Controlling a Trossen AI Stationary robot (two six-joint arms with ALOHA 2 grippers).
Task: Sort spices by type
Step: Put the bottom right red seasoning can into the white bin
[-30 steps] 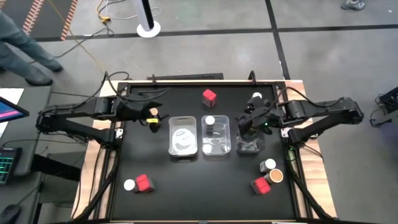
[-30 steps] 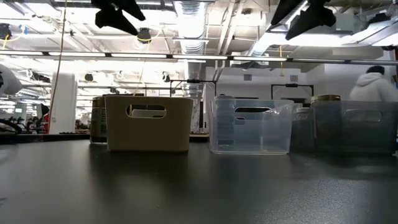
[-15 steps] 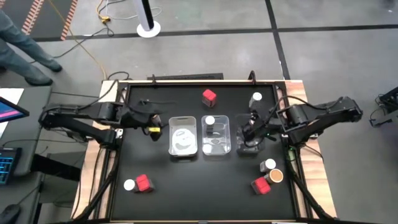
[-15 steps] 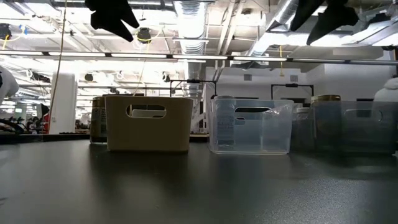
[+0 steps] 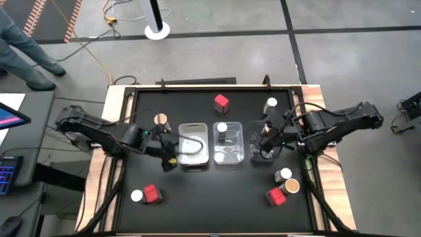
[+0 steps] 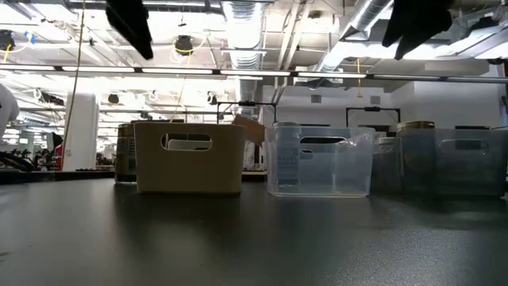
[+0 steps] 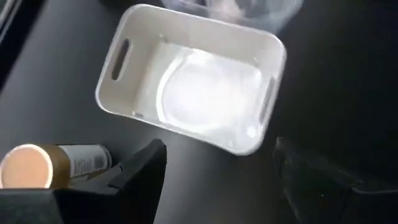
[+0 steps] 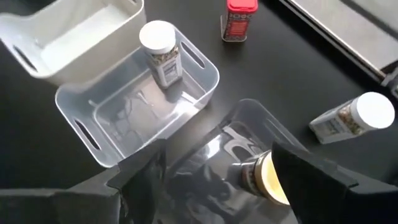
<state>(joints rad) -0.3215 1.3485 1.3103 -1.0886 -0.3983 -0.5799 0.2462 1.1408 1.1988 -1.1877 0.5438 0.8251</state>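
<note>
My left gripper [image 5: 172, 160] hangs open and empty above the table, at the near left corner of the white tray [image 7: 193, 93]. A tan-lidded jar [image 7: 37, 165] stands on the table left of that tray. My right gripper [image 5: 265, 141] hovers open and empty over the right clear tray [image 8: 249, 134], where another tan-lidded jar [image 8: 264, 177] stands. The middle clear tray [image 8: 134, 106] holds a white-lidded jar [image 8: 160, 53]. A red box [image 8: 239, 18] and a white-lidded jar [image 8: 351, 118] stand at the far side.
Near the front left stand a white-lidded jar [image 5: 136, 195] and a red box [image 5: 152, 193]. Near the front right are a white-lidded jar [image 5: 285, 174], a tan-lidded jar [image 5: 292, 187] and a red box [image 5: 276, 196]. The three trays sit side by side mid-table.
My left gripper has swung from above the tan-lidded jar at the far left toward the near edge and the white tray's near left corner, sinking a little and tipping further down. The jar stays standing where it was. My right gripper has tipped slightly over its tray.
</note>
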